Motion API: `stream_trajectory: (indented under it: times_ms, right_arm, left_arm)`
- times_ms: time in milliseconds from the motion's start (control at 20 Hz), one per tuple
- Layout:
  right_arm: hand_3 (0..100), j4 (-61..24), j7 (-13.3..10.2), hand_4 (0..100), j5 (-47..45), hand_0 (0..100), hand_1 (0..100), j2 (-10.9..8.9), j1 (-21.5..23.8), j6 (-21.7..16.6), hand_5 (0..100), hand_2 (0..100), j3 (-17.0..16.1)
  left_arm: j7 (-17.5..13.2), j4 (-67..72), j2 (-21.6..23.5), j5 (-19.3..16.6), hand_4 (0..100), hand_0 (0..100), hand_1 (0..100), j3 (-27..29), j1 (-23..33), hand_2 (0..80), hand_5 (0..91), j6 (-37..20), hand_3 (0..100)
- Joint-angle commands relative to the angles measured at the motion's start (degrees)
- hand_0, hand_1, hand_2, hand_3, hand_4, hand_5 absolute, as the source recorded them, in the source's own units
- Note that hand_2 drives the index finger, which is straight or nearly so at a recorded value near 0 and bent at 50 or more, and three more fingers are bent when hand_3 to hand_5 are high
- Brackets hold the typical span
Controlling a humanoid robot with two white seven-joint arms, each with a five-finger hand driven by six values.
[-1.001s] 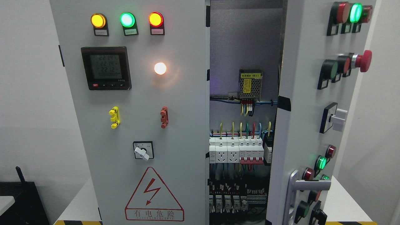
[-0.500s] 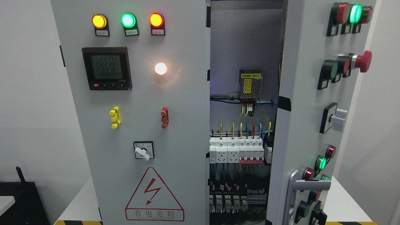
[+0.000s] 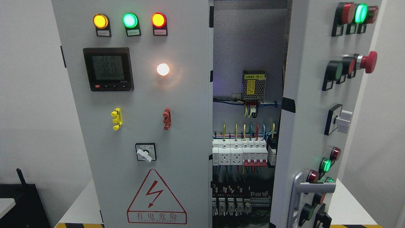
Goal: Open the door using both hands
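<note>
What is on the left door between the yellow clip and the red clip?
Nothing: in the head view, the stretch of the left door between the yellow clip and the red clip is bare grey panel.

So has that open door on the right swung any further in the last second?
No. The right door sits the same against the power supply inside the cabinet; its edge covers the same wiring. The slight overall shift looks like camera movement.

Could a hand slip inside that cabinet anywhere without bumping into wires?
The open patch is the bare grey back panel above the small power supply, between the left door and the swung-open right door. Lower down it is crowded: the breakers and the terminal row.
</note>
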Motion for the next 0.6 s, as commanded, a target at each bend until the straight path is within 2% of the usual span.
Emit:
stream_trajectory:
  times_ms: [0,150,350,551]
  right_arm:
    - [0,0.0,0.0,0,0.4,38,0,0.0,0.0,0.0,0,0,0.1]
    - [0,0.0,0.0,0,0.3,38,0,0.0,0.0,0.0,0,0,0.0]
    - [0,0.0,-0.1,0,0.4,38,0,0.0,0.0,0.0,0,0,0.1]
    - [0,0.0,0.0,0,0.4,38,0,0.0,0.0,0.0,0,0,0.1]
  left_arm:
    - [-8.8,-15.0,25.9,9.0,0,0,0,6.9,-6.0,0.0,0.0,0.0,0]
    - [-12.1,-16.2,28.0,11.9,0,0,0,6.8,-6.9,0.0,0.0,0.0,0]
    - [-16.0,-17.3,29.3,12.0,0,0,0,6.0,-7.0,0.0,0.0,0.0,0]
    - [-16.2,-17.3,30.3,12.0,0,0,0,2.8,-7.3,0.0,0.0,-0.3,0]
